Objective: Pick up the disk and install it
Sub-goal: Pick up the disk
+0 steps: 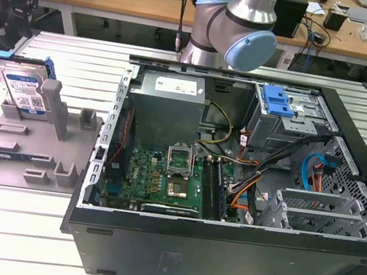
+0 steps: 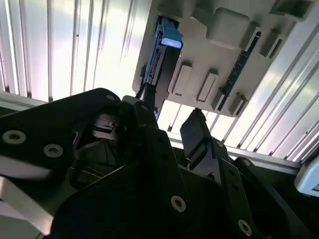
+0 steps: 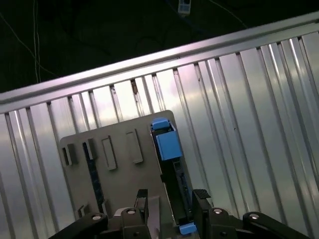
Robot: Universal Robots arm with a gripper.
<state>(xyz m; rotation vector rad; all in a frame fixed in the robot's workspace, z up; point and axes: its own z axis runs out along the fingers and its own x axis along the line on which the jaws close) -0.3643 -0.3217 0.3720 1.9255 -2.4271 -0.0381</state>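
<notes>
Tabletop (image 1: pixel 18 223): ribbed aluminium slats carrying the lot, with the case in the middle and the plate off to the exterior view's left.

Case (image 1: pixel 222 250): big black computer case, side panel off, board and cables in plain sight. There's a drive cage at the back with a small blue clip (image 1: pixel 277 100) on it. I see no disk in there, so the install half is not done.

Arm (image 1: pixel 246 15): rises behind the case in the exterior view.

Plate (image 1: pixel 15 154): grey fixture with upright posts, just beside the case. Both wrist views look down on it (image 3: pixel 119 184) (image 2: pixel 199 55).

Disk (image 1: pixel 23 89): standing on edge in a slot at the plate's far corner, label facing the exterior camera, blue rails around it. It's not yet lifted. By my reading the task is right at its start, with pickup and install both left to do.

Tool (image 3: pixel 171 196): jaws apart, holding nothing. In the first wrist view the two fingers (image 3: pixel 199 199) frame the disk (image 3: pixel 168 144), one on either side of its thin edge but not lined up with it. In the second wrist view the tool (image 2: pixel 168 117) hangs over the plate, and the disk's blue end (image 2: pixel 167 37) shows beyond the gap. I see no contact, and how near it hangs I cannot tell.
</notes>
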